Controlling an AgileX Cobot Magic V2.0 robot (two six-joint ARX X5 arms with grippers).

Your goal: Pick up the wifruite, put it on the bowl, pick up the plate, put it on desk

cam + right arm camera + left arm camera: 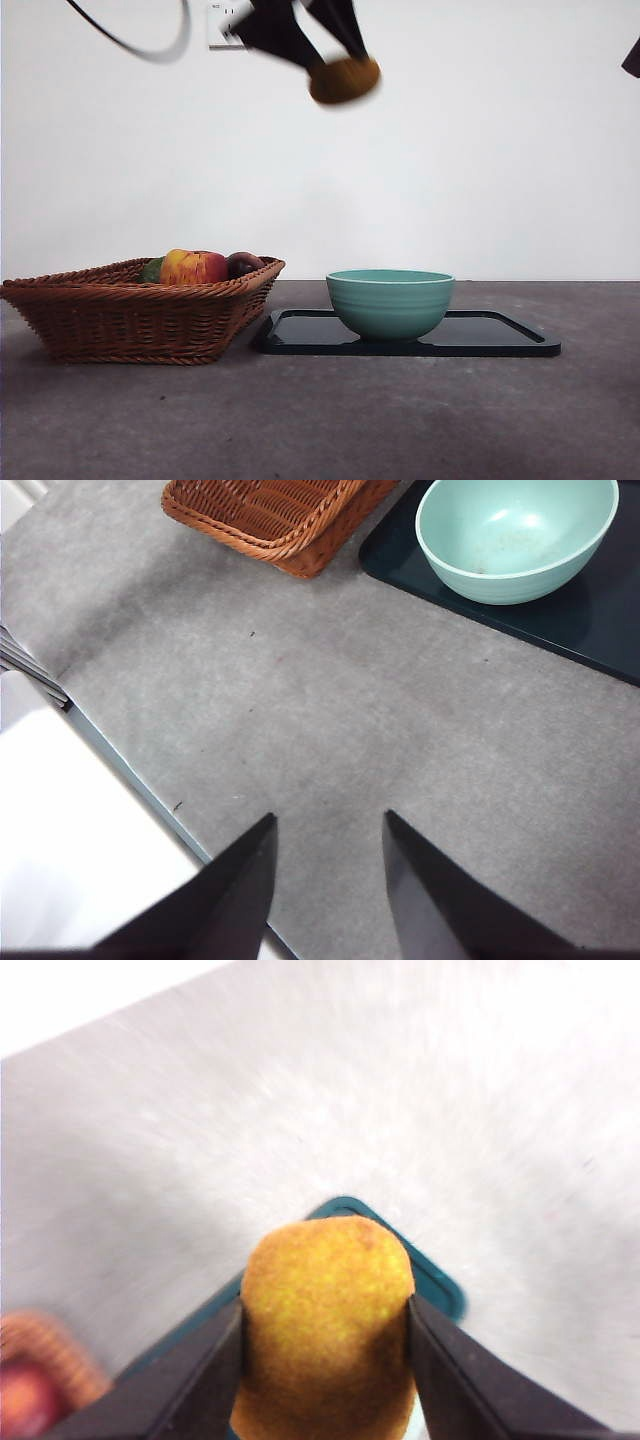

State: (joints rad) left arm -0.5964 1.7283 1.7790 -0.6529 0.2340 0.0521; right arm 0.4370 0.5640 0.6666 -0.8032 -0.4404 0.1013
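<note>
My left gripper [340, 70] is shut on the brown kiwifruit [344, 80] and holds it high in the air, above and a little left of the teal bowl [390, 302]. In the left wrist view the kiwifruit [327, 1325] sits clamped between both jaws, with a corner of the dark plate [440, 1290] below it. The bowl stands empty on the dark plate [500, 335] on the desk [320, 420]. My right gripper [325, 880] is open and empty above the desk, apart from the bowl [515, 535]; it shows as a dark tip [632, 58] in the front view.
A brown wicker basket [140, 310] stands left of the plate and holds a red-yellow apple [193, 267], a dark round fruit [243, 264] and something green. The basket's corner [270, 520] shows in the right wrist view, and the desk's edge [130, 780] runs near the right gripper.
</note>
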